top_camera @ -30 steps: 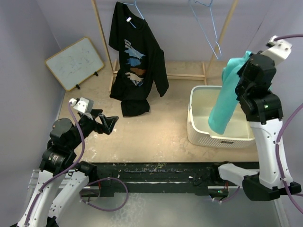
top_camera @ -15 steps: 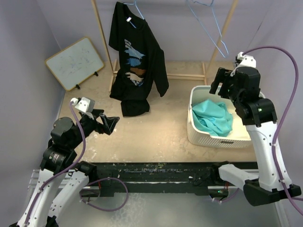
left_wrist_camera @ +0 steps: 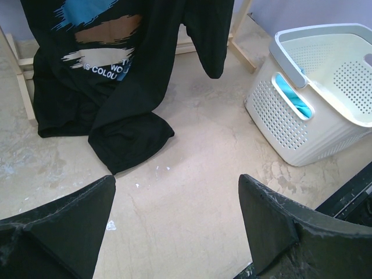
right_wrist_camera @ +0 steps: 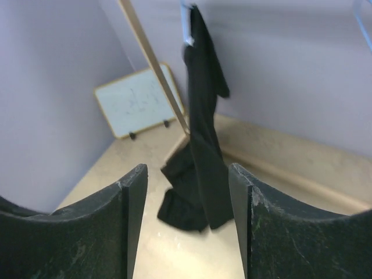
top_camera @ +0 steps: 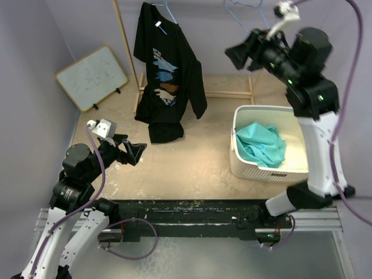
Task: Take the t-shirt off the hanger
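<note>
A black t-shirt (top_camera: 165, 75) with a printed front hangs on a light blue hanger (top_camera: 169, 13) at the left end of the wooden rack, its hem bunched on the table. In the left wrist view the black t-shirt (left_wrist_camera: 116, 75) fills the upper left. In the right wrist view the black t-shirt (right_wrist_camera: 203, 133) shows edge-on between my fingers, far off. A teal t-shirt (top_camera: 261, 145) lies crumpled in the white basket (top_camera: 241, 165). My right gripper (top_camera: 237, 56) is raised high, open and empty, pointing left at the black shirt. My left gripper (top_camera: 133, 152) hovers low, open and empty.
A small whiteboard (top_camera: 93, 77) leans on the left wall. The rack's wooden post (top_camera: 127, 52) stands beside the black shirt. An empty blue wire hanger (top_camera: 238, 14) hangs near my right arm. The basket (left_wrist_camera: 314, 128) shows teal cloth through its handle slot.
My right gripper let go of the teal t-shirt, which dropped into the basket. The right arm then swung up and left toward the rack. The left arm stayed still.
</note>
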